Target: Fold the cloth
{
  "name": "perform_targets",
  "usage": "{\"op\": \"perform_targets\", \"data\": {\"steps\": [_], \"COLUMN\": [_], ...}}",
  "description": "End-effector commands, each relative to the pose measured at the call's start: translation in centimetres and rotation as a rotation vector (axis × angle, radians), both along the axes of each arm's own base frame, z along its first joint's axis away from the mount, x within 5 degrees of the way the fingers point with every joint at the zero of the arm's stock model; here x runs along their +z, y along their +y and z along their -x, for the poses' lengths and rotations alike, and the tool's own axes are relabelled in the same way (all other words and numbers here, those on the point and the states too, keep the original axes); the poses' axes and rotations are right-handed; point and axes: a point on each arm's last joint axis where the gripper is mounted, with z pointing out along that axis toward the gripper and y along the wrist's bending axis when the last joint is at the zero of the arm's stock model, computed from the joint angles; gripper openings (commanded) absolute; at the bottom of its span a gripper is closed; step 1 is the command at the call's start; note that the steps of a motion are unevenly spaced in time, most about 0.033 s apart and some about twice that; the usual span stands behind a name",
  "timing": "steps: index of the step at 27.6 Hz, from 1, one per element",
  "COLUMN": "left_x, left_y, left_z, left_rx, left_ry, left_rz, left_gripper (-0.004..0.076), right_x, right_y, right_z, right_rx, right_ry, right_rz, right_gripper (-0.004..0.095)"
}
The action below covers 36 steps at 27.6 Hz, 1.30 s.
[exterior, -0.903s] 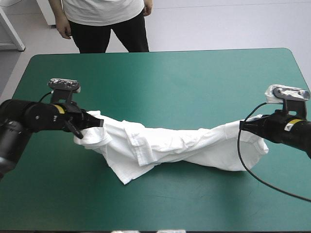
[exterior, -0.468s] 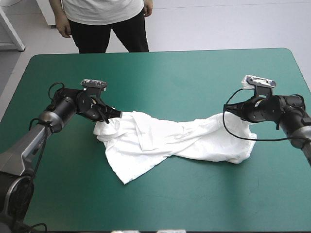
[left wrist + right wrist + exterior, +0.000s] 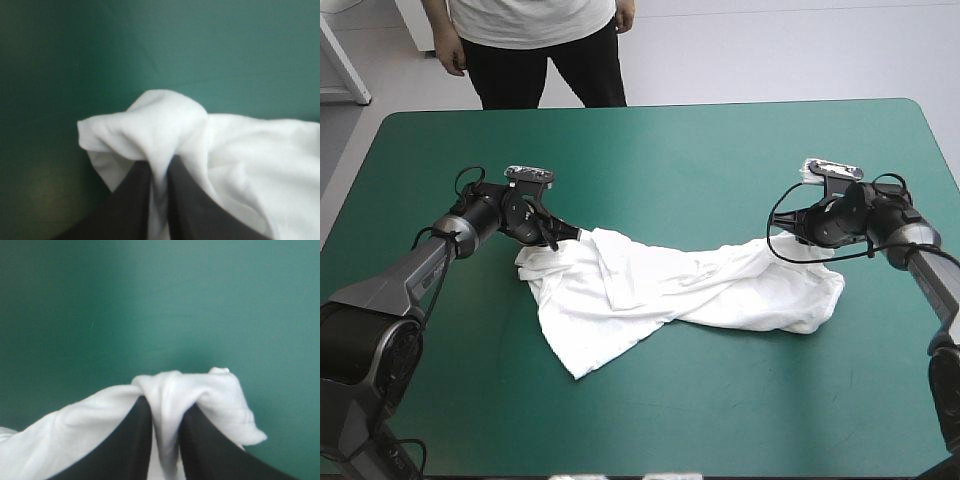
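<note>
The white T-shirt [image 3: 670, 295] lies stretched in a twisted band across the middle of the teal-green table [image 3: 650, 160], one flap hanging toward the front edge. At its left end, my left gripper [image 3: 567, 236] is shut on a bunched fold of the T-shirt [image 3: 150, 130], which sits pinched between the black fingers [image 3: 130, 200]. Over at the right end, my right gripper [image 3: 788, 228] is starting to open around another bunch of the T-shirt [image 3: 175, 390], white cloth between its fingers [image 3: 130, 440].
A person stands beyond the table's far edge, hands away from the top. Bare teal-green cover lies on the far half [image 3: 660, 140] and along the front [image 3: 720, 420]. The right arm's black cable hangs in a loop at the cloth's right end.
Both grippers have moved away from the front edge toward the table's middle and inward, carrying the shirt's ends with them. The band has gone slacker and shorter.
</note>
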Motion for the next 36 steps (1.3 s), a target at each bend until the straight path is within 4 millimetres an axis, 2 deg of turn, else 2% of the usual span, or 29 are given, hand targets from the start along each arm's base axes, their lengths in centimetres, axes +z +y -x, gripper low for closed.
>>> {"op": "perform_targets", "data": {"steps": [1, 4, 5, 7, 11, 15, 24, 29, 32, 34, 36], "left_x": [3.0, 3.7, 4.1, 5.3, 9.0, 12.8, 17.7, 19.8, 19.9, 19.1, 18.1], "left_y": [0.0, 0.2, 0.4, 0.7, 1.5, 2.1, 3.4, 3.1, 2.3, 1.0, -1.5], "left_z": [0.0, 0.4, 0.5, 0.7, 1.9, 4.6, 11.8, 15.5, 16.1, 16.4, 17.5], "left_rx": [0.002, -0.004, -0.008, -0.010, 0.009, 0.035, 0.032, -0.025, -0.084, -0.150, -0.271], "left_ry": [-0.084, -0.015, 0.004, 0.005, -0.081, -0.145, -0.080, -0.081, -0.072, -0.043, -0.003], "left_rz": [0.014, -0.017, -0.041, -0.071, -0.106, -0.080, -0.050, 0.062, 0.118, 0.112, 0.093], "left_gripper": [0.0211, 0.0419, 0.0466, 0.0501, 0.0488, 0.0470, 0.0455, 0.0455, 0.0455, 0.0455, 0.0455], "right_x": [2.4, 2.5, 2.7, 3.6, 6.4, 9.6, 14.0, 15.6, 15.9, 15.9, 15.9], "right_y": [-0.1, 0.0, 0.0, 0.0, -0.3, -0.4, -0.8, -1.0, -1.1, -1.1, -1.1], "right_z": [0.0, 0.3, 0.4, 0.6, 1.7, 4.2, 10.6, 13.3, 13.8, 13.9, 13.9], "right_rx": [0.010, 0.018, 0.021, 0.029, 0.040, 0.047, 0.063, 0.065, 0.062, 0.063, 0.062], "right_ry": [-0.090, -0.028, -0.016, -0.004, -0.051, -0.079, -0.077, -0.103, -0.121, -0.108, -0.106], "right_rz": [0.007, 0.007, 0.007, 0.013, 0.041, 0.041, 0.041, 0.041, 0.041, 0.042, 0.041], "right_gripper": [0.0439, 0.0540, 0.0541, 0.0540, 0.0540, 0.0540, 0.0540, 0.0540, 0.0540, 0.0540, 0.0540]}}
